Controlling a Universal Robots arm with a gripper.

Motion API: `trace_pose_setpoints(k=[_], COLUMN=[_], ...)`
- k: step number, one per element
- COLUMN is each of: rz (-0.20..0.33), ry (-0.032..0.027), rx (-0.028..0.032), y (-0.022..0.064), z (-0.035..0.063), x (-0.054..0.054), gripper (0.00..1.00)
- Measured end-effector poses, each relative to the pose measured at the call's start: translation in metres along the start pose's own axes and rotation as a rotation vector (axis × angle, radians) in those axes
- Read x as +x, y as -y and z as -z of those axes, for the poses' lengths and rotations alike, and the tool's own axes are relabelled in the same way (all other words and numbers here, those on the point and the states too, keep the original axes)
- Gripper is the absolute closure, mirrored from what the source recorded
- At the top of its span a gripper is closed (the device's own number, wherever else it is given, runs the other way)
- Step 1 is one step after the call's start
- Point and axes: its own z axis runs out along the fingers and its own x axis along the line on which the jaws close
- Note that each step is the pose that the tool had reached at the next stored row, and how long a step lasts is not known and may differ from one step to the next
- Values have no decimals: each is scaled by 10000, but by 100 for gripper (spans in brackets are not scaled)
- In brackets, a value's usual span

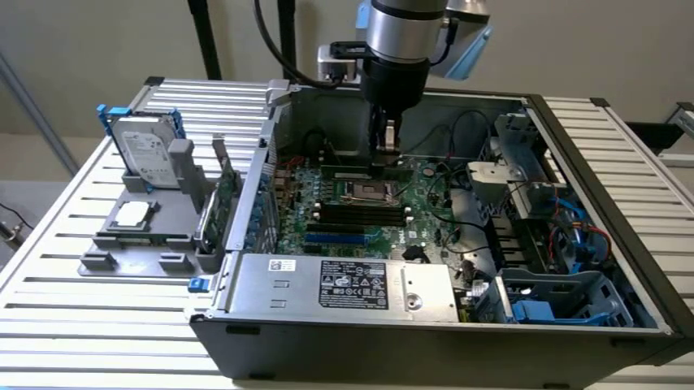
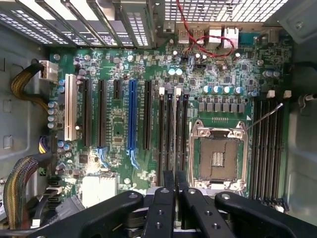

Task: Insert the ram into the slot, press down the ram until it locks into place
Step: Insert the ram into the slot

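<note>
Insertion step, not yet seated. Seemingly (edge-on, hard to make out) clamps the ram (image 2: 175,182) in the gripper (image 2: 175,174), contact edge down, above the slot (image 2: 177,130) just beside the processor socket (image 2: 218,158). Long axis parallel to the slot, running from the exterior view's left to its right. Calls for exact alignment before any pressing.

An open computer case (image 1: 434,349) is set on a slatted table (image 1: 65,325). A power supply (image 1: 347,284) is fitted at the case's near edge. On the exterior view's left, a hard drive (image 1: 146,154) is stood upright in a grey holder (image 1: 119,244). On the motherboard (image 2: 119,129), a CPU socket (image 2: 218,156) and a blue slot (image 2: 132,116) are noted.
</note>
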Motion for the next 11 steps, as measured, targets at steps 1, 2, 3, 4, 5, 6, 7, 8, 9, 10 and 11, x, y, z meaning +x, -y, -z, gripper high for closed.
trace_pose_setpoints(k=[1,2,3,4,5,6,7,8,9,10,11], rz=[-20,-36,-49,-58,-63,-66,-68,-69,-70,-70,-70], ry=[-24,-45,-62,-76,-84,-89,-94,-98,-101,-106,-111], rx=[0,0,-1,-2,-2,-1,-2,-2,-1,-2,-2], y=[3,4,6,7,8,9,9,10,10,11,12], z=[-10,-22,-35,-50,-67,-86,-103,-123,-141,-159,-177], x=[0,-1,-1,-1,-2,-3,-3,-4,-4,-5,-6], gripper=[87,87,87,87,87,87,87,87,87,87,87])
